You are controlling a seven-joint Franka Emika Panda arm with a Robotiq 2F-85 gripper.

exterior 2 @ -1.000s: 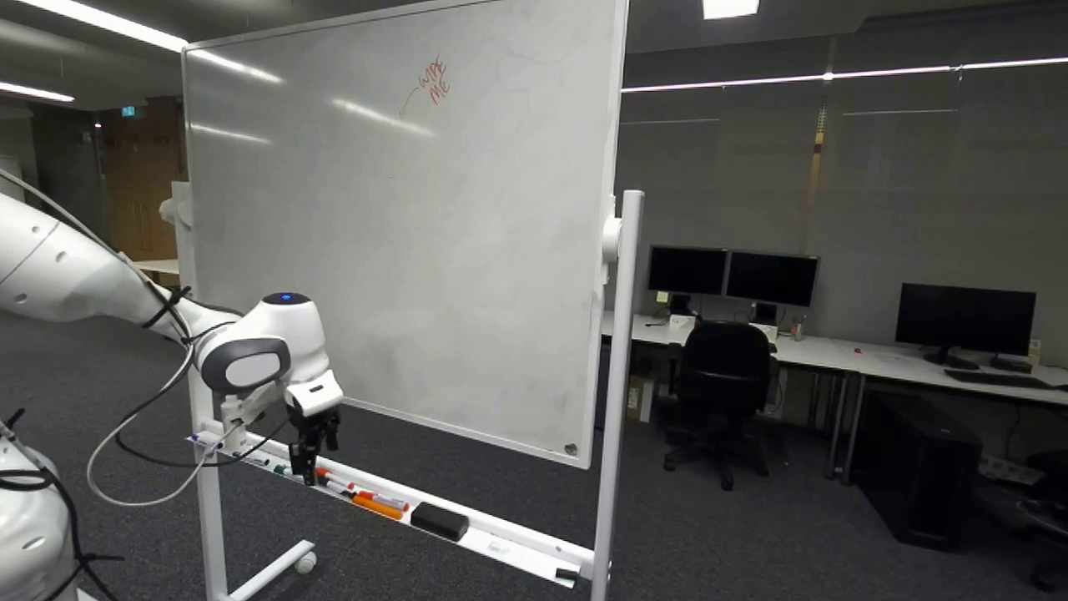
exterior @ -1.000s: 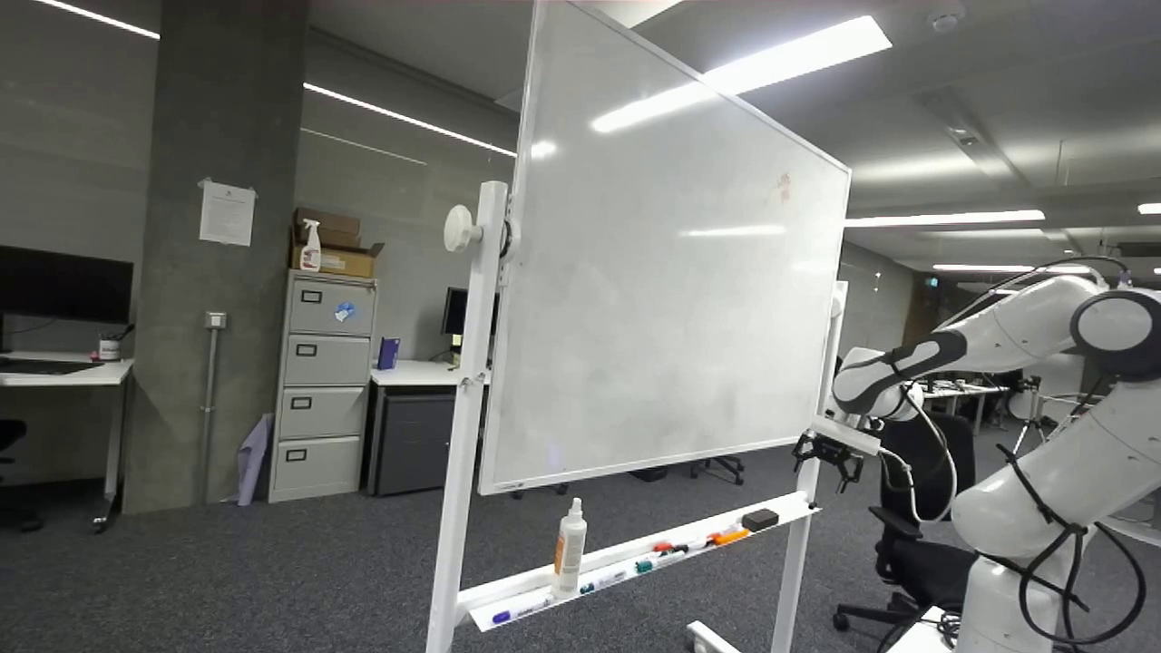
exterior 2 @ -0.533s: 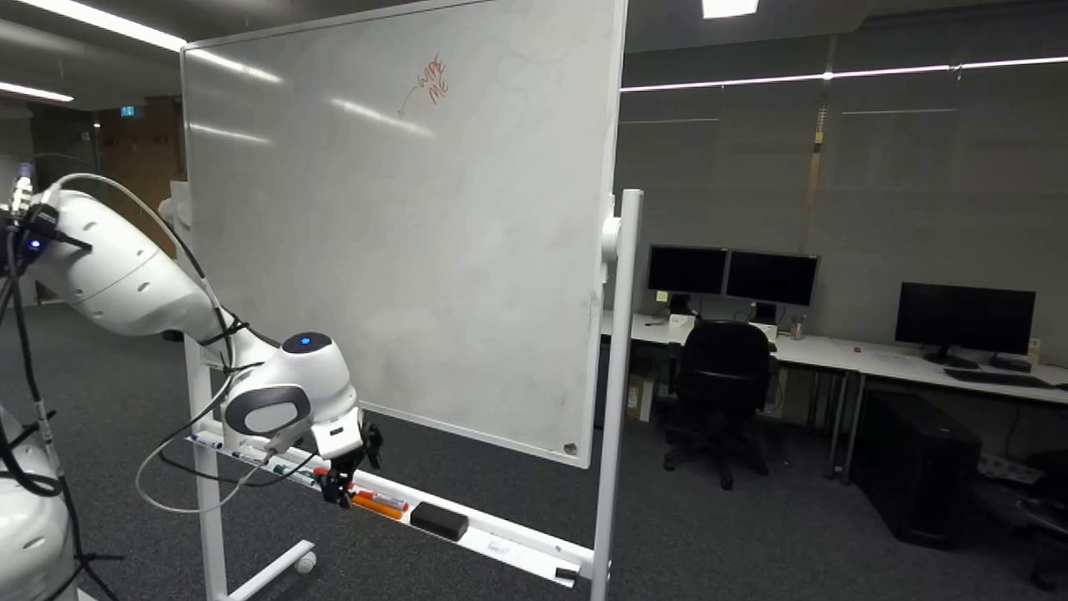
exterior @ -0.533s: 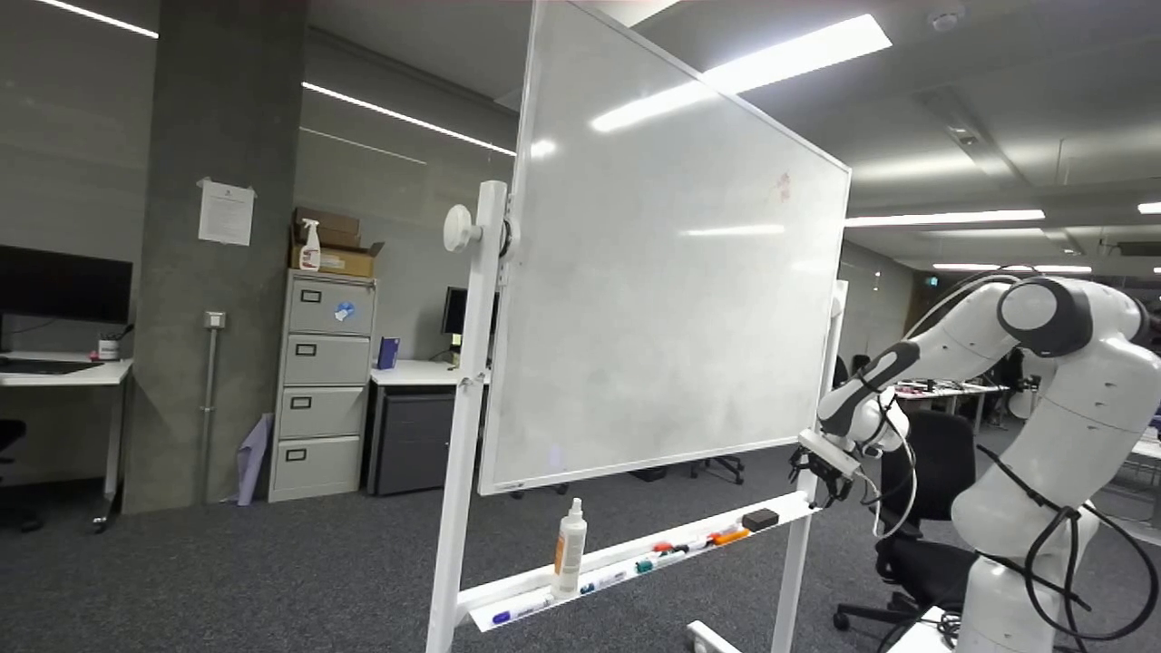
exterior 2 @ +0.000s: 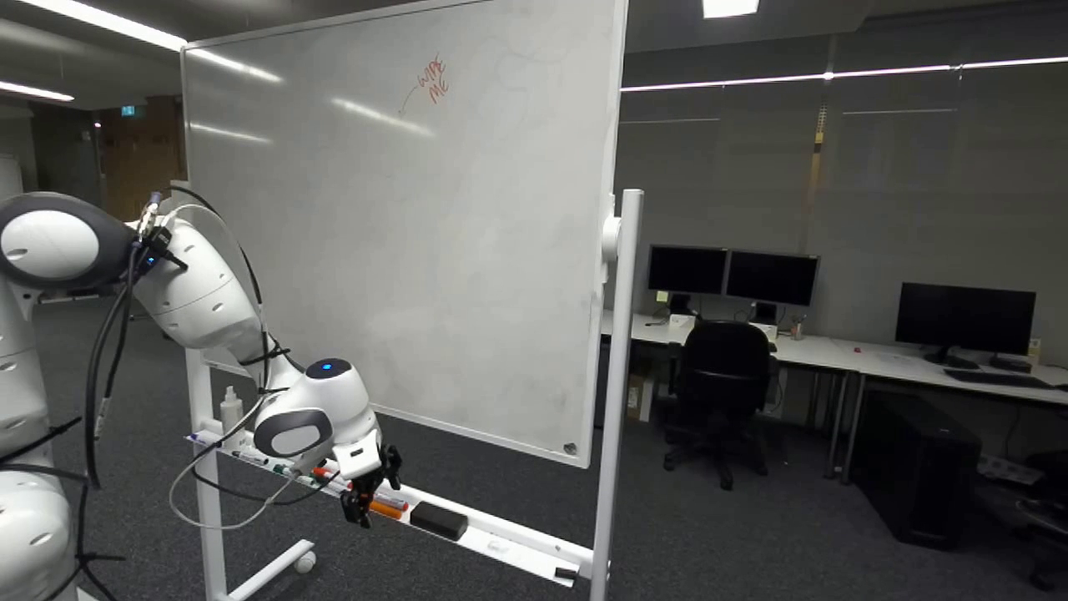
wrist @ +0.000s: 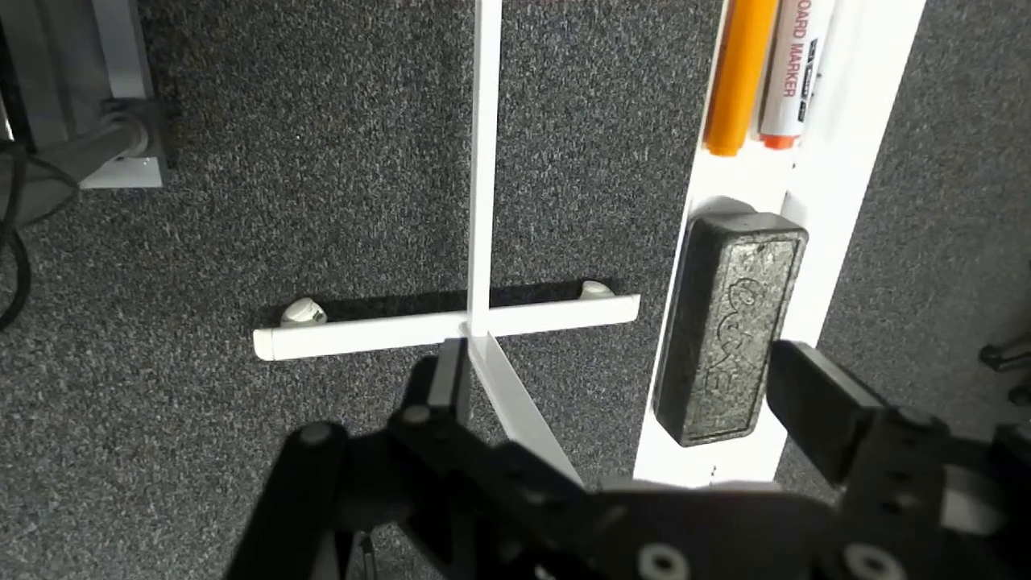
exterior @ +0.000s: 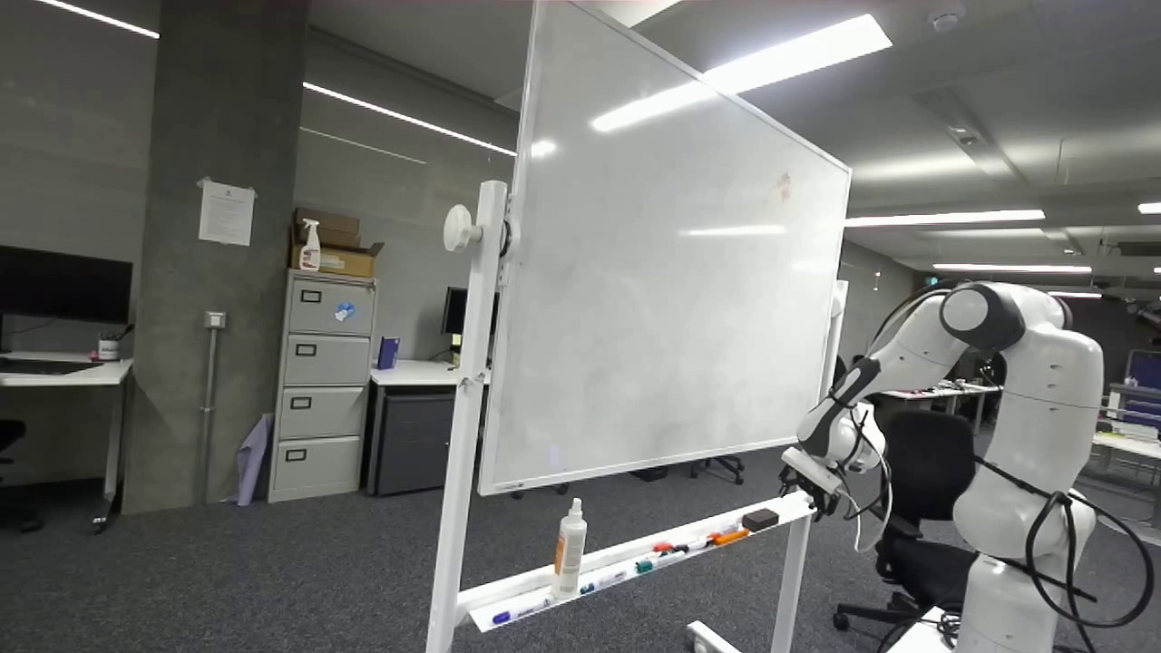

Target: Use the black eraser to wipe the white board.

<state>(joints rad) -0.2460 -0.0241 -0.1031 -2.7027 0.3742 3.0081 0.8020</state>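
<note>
The black eraser lies flat on the stand's tray in both exterior views. The white board stands upright above the tray; small red writing shows high on it in an exterior view. My gripper is beside the tray, over the markers' end and short of the eraser. In the wrist view the gripper is open and empty, its fingers wide apart. The eraser shows ahead of the jaws, nearer the right finger, whose tip overlaps its edge in the picture. I cannot tell whether they touch.
The white tray holds an orange marker, a white marker with a red end, several other pens and a white bottle. The stand's upright and floor foot are near. A black chair stands behind the arm.
The arm has swung my gripper lower and closer to the eraser, rightward and down in an exterior view. The eraser, markers and board have not moved.
</note>
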